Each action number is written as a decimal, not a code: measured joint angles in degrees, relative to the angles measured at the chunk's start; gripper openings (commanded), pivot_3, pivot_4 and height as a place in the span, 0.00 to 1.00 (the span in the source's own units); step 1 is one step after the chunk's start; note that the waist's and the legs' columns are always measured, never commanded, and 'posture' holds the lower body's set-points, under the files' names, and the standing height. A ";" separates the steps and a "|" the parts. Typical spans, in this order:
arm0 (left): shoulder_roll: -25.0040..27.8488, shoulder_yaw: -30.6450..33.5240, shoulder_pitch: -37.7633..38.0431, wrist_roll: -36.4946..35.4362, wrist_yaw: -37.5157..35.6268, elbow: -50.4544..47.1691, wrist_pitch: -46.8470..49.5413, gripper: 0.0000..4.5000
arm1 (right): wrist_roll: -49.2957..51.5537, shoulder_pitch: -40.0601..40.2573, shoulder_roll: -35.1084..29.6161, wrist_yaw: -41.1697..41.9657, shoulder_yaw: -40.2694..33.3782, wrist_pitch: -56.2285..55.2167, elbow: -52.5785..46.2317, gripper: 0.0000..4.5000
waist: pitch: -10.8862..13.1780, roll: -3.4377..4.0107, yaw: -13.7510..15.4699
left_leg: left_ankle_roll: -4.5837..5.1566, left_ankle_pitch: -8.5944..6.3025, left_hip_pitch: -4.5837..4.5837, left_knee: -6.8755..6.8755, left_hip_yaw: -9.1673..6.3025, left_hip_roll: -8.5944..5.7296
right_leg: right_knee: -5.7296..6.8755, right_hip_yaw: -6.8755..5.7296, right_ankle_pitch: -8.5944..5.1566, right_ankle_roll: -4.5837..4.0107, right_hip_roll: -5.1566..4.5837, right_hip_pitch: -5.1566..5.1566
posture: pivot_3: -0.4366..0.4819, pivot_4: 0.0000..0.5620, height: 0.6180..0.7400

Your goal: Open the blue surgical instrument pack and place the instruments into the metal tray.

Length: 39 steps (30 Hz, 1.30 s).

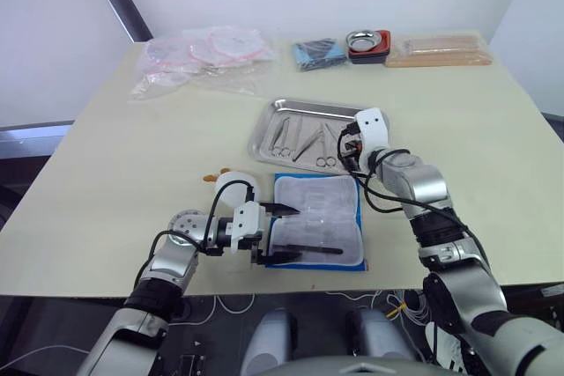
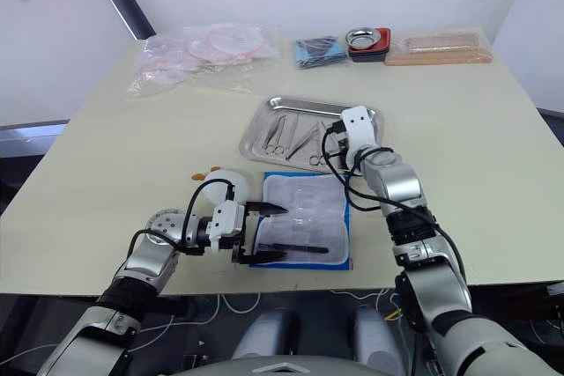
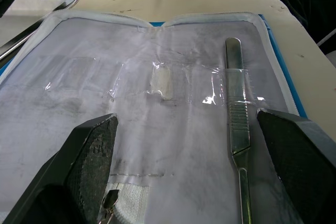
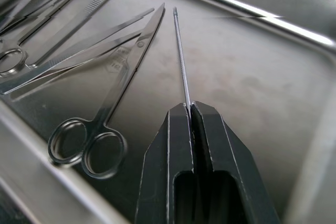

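Observation:
The blue surgical instrument pack [image 1: 348, 189] lies open near the table's front edge, its pale lining [image 3: 157, 129] facing up. One flat metal handle [image 3: 234, 109] remains in a slot at the pack's near side. My left gripper [image 1: 296, 233] is open just above the lining, one finger on each side of that handle's end. Behind the pack stands the metal tray [image 1: 264, 134], holding scissors [image 4: 105, 124] and several other instruments. My right gripper [image 4: 190, 109] hovers low over the tray's right part, shut on a thin metal probe [image 4: 181, 56] that points along the tray floor.
Along the far edge lie clear plastic bags [image 1: 207, 50], a small blue packet [image 1: 319, 53], a round metal bowl in a red holder [image 1: 367, 41] and a tan flat pack [image 1: 439, 50]. A small white object [image 1: 236, 187] sits left of the open pack.

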 measured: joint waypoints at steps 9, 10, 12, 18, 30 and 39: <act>0.40 0.07 0.46 0.00 0.24 -0.73 0.37 1.00 | 0.23 -0.15 0.56 2.04 0.16 0.67 0.97 0.63 | 0.00 0.00 -0.41 | 0.01 0.00 -0.01 0.00 0.00 0.00 | 0.00 0.01 0.00 0.01 0.00 0.00 | 0.48 0.27 1.00; 0.48 0.11 0.56 0.00 0.25 -0.87 0.43 1.00 | 0.43 -0.14 0.51 2.35 0.08 0.66 0.74 0.74 | 0.00 0.00 -0.50 | 0.02 0.00 -0.02 0.00 0.00 0.00 | 0.00 0.00 0.00 0.01 0.00 0.00 | 0.48 0.27 1.00; 0.54 0.12 0.73 0.00 0.33 -1.18 0.51 1.00 | 0.83 0.66 -0.40 3.76 0.08 0.49 -2.00 0.94 | 0.00 0.00 -0.54 | 0.03 -0.01 -0.04 0.00 -0.02 0.00 | 0.00 0.00 0.00 0.01 0.00 0.00 | 0.48 0.27 1.00; 0.74 0.20 1.16 -0.02 0.42 -1.66 0.59 1.00 | 2.12 5.96 -6.28 11.82 0.21 -4.94 -12.33 0.99 | 0.00 0.00 -0.77 | 0.17 -0.09 -0.03 -0.01 0.01 -0.03 | -0.02 0.05 -0.06 0.09 -0.01 0.00 | 0.48 0.27 1.00; 0.69 0.09 1.03 -0.10 0.23 -1.59 0.57 1.00 | 10.82 20.43 -18.97 36.39 1.36 -18.91 -25.88 0.99 | 0.08 -0.14 -0.80 | 0.26 -0.15 -0.03 0.03 0.05 -0.10 | -0.06 0.15 -0.12 0.18 -0.05 0.03 | 0.48 0.27 1.00; 0.83 -0.17 0.59 -0.10 -0.05 -0.98 0.46 1.00 | 19.43 33.48 -31.67 57.97 -5.35 -33.39 -29.22 0.99 | 0.25 -0.40 -0.91 | 0.27 -0.16 0.02 0.03 0.09 -0.14 | -0.07 0.23 -0.15 0.24 -0.06 0.06 | 0.48 0.27 1.00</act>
